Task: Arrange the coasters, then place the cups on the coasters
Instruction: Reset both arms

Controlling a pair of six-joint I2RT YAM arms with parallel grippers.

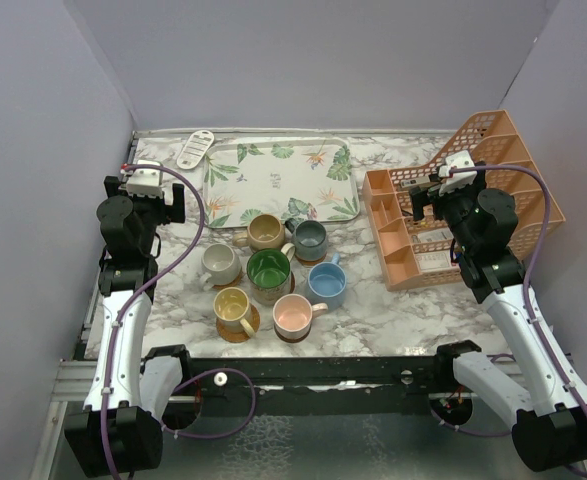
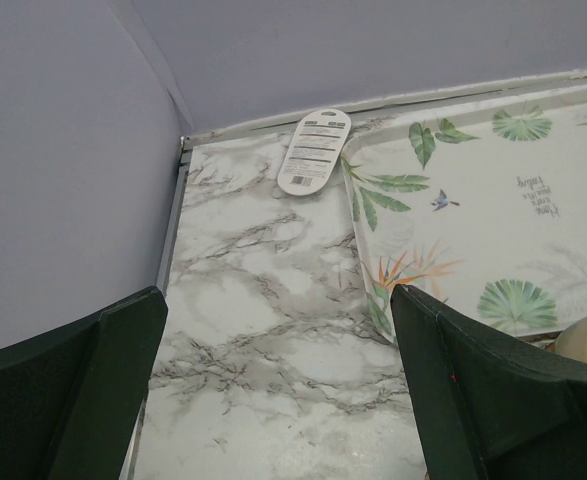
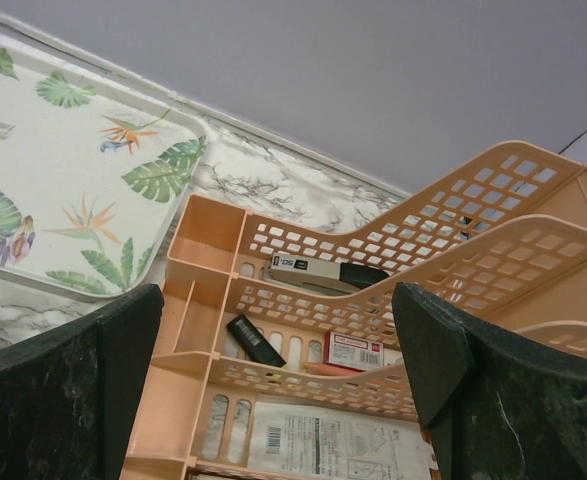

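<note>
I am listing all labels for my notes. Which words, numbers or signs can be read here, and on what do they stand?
None reads with certainty.
white card: print too small.
leaf-patterned tray: cursive words, upside down, illegible.
long item in the orange rack: label blurred.
red box: blurred.
barcode sheet: too small.
</note>
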